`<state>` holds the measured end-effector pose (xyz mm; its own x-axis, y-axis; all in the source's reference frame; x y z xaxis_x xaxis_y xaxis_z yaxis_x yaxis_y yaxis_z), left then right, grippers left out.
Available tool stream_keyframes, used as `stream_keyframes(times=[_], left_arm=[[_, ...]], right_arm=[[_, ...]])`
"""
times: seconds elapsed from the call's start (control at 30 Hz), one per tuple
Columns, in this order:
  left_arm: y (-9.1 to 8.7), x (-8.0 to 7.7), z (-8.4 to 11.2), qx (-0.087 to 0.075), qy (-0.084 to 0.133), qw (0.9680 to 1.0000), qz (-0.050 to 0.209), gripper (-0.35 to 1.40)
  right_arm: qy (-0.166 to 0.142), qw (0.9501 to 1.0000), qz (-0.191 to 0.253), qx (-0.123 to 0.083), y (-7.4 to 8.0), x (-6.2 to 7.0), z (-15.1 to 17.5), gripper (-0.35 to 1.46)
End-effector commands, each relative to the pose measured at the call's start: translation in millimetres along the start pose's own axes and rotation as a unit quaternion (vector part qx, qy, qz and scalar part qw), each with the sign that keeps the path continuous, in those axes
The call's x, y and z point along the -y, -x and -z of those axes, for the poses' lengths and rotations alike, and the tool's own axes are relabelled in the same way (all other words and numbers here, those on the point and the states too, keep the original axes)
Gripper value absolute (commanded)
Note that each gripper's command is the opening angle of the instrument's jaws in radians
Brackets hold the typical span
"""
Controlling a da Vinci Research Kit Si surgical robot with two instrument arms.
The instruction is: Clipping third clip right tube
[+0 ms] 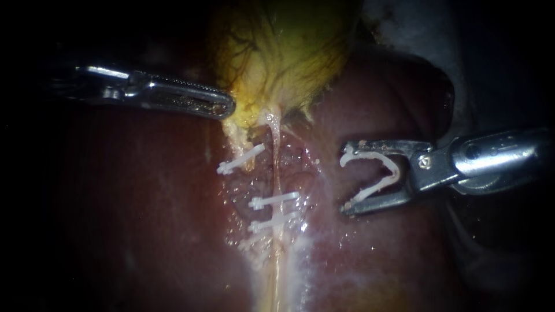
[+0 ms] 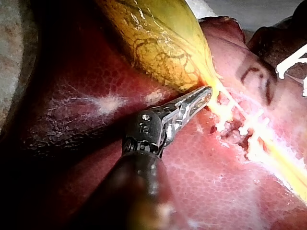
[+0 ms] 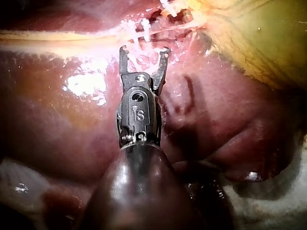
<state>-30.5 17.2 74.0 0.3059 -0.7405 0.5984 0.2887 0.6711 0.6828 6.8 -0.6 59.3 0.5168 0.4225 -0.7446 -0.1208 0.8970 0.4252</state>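
dark red liver [image 1: 133, 231] is filling the background, with the yellow gallbladder [image 1: 283, 46] lying at its upper end.

- right tube [image 1: 276, 156]: a pale strand, running from the gallbladder's neck straight down the endoscope view. it is carrying two clips [image 1: 273, 200], one just below the other, across its lower part. a bare stretch is showing between the neck and the upper of the two.
- left clip [image 1: 240, 159]: sitting on the strand just beside the right tube, on the left instrument's side.
- right instrument [image 1: 347, 179]: its jaws are standing wide apart, yet both are bearing on the loaded clip [image 1: 396, 171], which is sitting between them with its legs spread. the mouth is facing the right tube, crosswise to the tube's long axis. it is lying near the tube but apart from it, with liver showing between. in the right wrist view the tube is running across, ahead of the jaws.
- left instrument [image 1: 228, 108]: its jaws are closed on tissue, holding it. the tip is resting at the gallbladder's neck, near the tube's upper end.
- judgement: the right instrument is the one placed to act. the coming move is looking like a straight advance until the spread legs are passing either side of the tube, then closing.
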Motion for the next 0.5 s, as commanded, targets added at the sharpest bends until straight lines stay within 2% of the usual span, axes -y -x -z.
stream_keyframes(times=[0.03,0.2,0.33,0.43,0.5], left_arm=[[0.1,0.0,0.1,0.000,0.000,1.0000,0.000,-0.35],[0.7,0.7,1.1,-0.001,-0.003,1.0000,0.002,-0.35],[2.2,1.5,2.8,-0.002,-0.006,1.0000,0.006,-0.35],[3.7,2.0,4.9,-0.002,0.001,0.9999,0.010,-0.35],[4.9,2.1,6.8,0.004,0.008,0.9999,0.008,-0.35]], right_arm=[[0.000,1.0000,0.000,0.000,0.0,0.1,0.0,0.59],[0.000,1.0000,0.000,0.000,0.0,0.1,0.0,0.59],[0.000,1.0000,0.000,0.000,0.0,0.0,0.0,0.59],[0.000,1.0000,0.000,0.000,0.1,0.0,-0.1,0.59],[0.001,1.0000,0.000,0.000,0.1,0.0,0.0,0.59]])
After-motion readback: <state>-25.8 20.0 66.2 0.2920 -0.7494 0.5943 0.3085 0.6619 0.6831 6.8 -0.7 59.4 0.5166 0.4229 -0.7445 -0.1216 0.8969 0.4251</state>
